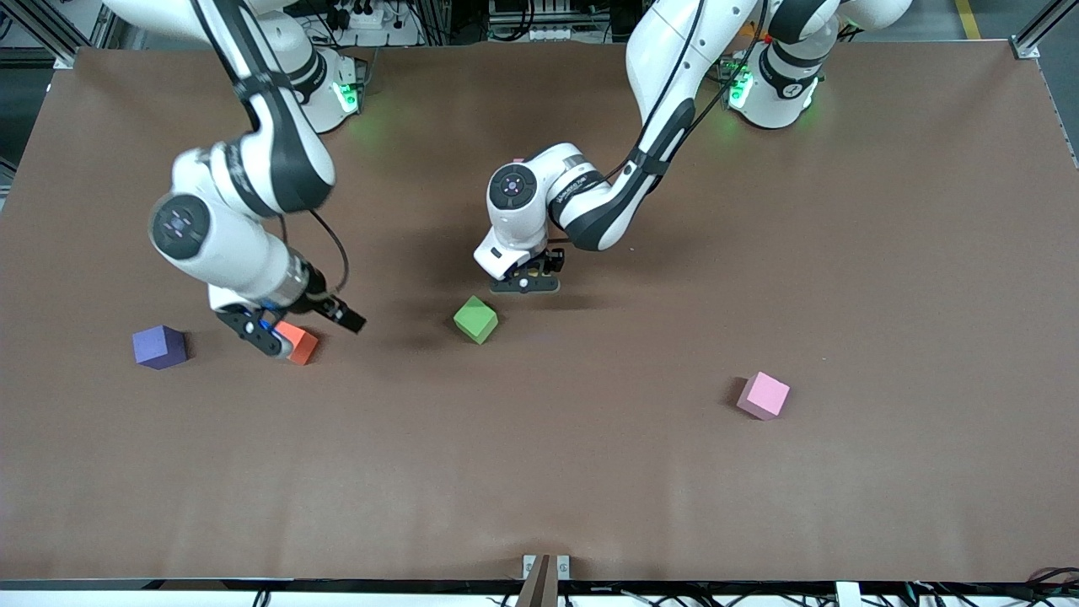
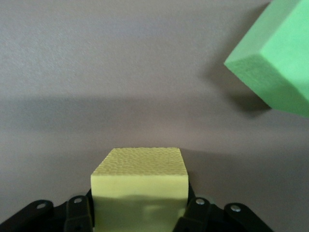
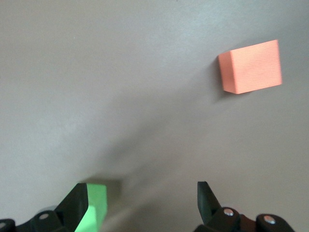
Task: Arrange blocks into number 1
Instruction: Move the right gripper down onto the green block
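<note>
Yellow block (image 2: 139, 186): matte, pale yellow cube, upright, clamped between the fingers of the left end effector (image 1: 526, 282) near the middle of the desk (image 1: 843, 253).

Green block (image 1: 475, 319): matte cube resting on the desk, turned corner-on to the front camera, just beside the yellow block and slightly nearer the front camera.

Pink block (image 1: 764, 395): matte cube resting flat on the desk, well apart from the others, toward the left arm's end and nearer the front camera.
</note>
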Controlling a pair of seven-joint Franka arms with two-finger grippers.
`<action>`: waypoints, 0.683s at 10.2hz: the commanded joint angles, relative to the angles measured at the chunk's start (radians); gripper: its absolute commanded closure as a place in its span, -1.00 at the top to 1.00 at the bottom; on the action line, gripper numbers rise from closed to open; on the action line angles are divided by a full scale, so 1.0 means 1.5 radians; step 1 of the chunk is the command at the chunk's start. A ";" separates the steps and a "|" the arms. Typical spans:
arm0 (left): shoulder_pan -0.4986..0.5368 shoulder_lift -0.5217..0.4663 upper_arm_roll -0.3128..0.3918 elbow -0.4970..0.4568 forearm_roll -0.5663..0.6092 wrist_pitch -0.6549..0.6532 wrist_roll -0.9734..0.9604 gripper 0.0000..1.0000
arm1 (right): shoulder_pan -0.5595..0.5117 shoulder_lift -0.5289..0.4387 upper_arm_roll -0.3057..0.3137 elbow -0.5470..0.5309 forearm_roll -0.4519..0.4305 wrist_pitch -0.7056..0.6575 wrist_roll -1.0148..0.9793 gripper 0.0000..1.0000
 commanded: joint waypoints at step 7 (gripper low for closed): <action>0.002 -0.023 -0.023 -0.030 -0.011 -0.067 0.036 -0.38 | 0.081 0.130 -0.009 0.074 0.100 0.133 0.168 1.00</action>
